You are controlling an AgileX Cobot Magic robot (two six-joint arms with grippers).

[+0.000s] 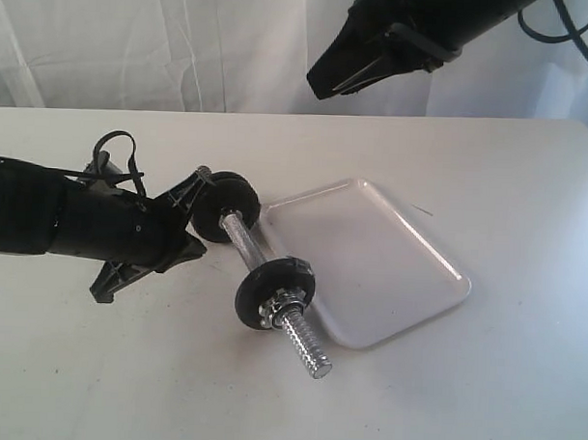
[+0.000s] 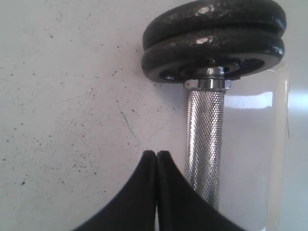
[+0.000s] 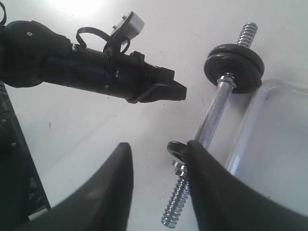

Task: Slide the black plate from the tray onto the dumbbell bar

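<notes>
The chrome dumbbell bar (image 1: pixel 243 239) lies on the table beside the white tray (image 1: pixel 370 266). Two black plates (image 1: pixel 225 206) sit stacked on its far end. One black plate (image 1: pixel 274 292) sits on its near end behind a nut, with bare thread sticking out. No disc lies in the tray. My left gripper (image 1: pixel 198 244) is shut on nothing, low beside the knurled middle of the bar (image 2: pixel 204 144), facing the stacked plates (image 2: pixel 214 43). My right gripper (image 1: pixel 323 81) hangs high above the table, open and empty (image 3: pixel 159 144), looking down on the bar (image 3: pixel 214 115).
The left arm (image 3: pixel 96 67) stretches over the table on the left of the bar. A white curtain hangs behind the table's far edge. The tray's rim (image 2: pixel 276 144) runs close along the bar.
</notes>
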